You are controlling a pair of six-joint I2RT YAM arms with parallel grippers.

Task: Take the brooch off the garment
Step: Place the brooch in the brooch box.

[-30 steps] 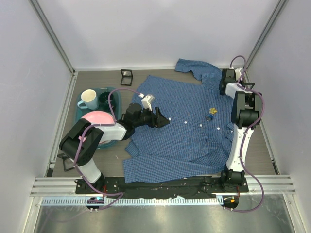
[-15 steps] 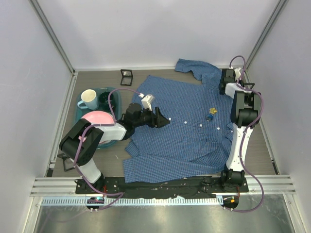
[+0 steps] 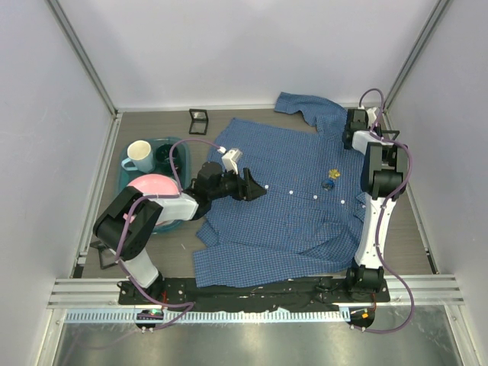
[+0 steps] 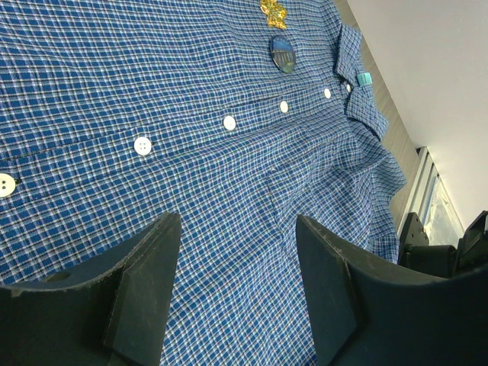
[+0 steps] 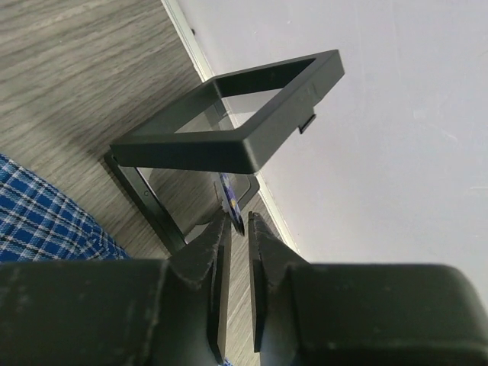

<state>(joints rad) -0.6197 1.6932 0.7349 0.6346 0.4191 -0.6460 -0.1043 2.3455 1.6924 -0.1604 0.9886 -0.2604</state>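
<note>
Large long-sleeved button-up shirt: blue, small white-and-navy check. Round shirt buttons: white. Small leaf-shaped metal brooch: gold. Round pin badge: dark blue, faint pale stripes. Plastic tray: teal. Ceramic mug: white. Round plate: pink. Square plastic frame: black. Wood-grain tabletop: grey-brown.

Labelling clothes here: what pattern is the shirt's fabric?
The shirt is a small blue-and-white check, shown best in the left wrist view.
</note>
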